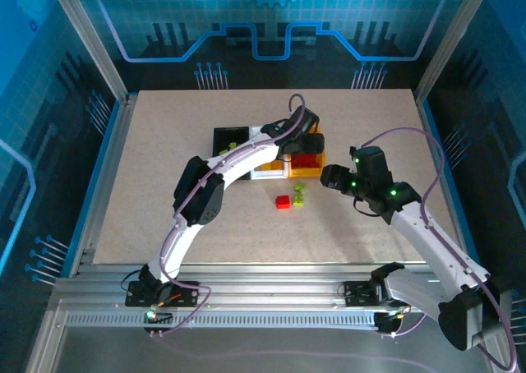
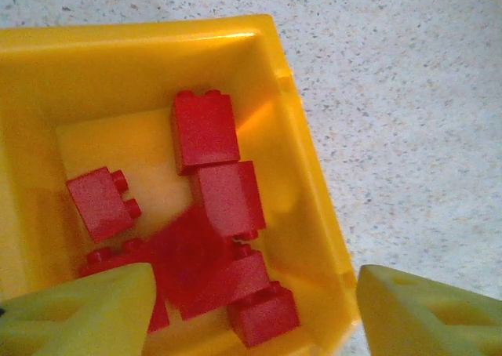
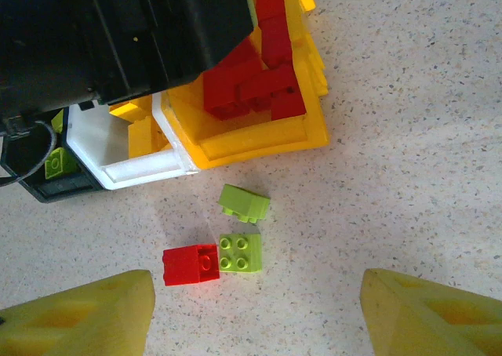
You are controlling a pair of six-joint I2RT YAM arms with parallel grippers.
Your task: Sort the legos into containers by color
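My left gripper hangs open over the yellow-orange container, its jaws wide with nothing between them. Several red legos lie heaped inside, and one in the middle looks blurred. In the top view this gripper sits at the right end of the joined row: black bin, white bin, yellow bin. My right gripper is open above bare table, to the right of three loose legos: a red one, a green one studs-up touching it, and a tipped green one.
The left arm's black wrist covers much of the bins in the right wrist view. Yellow bricks lie in the white bin and a green brick in the black one. Bare speckled table surrounds the bins.
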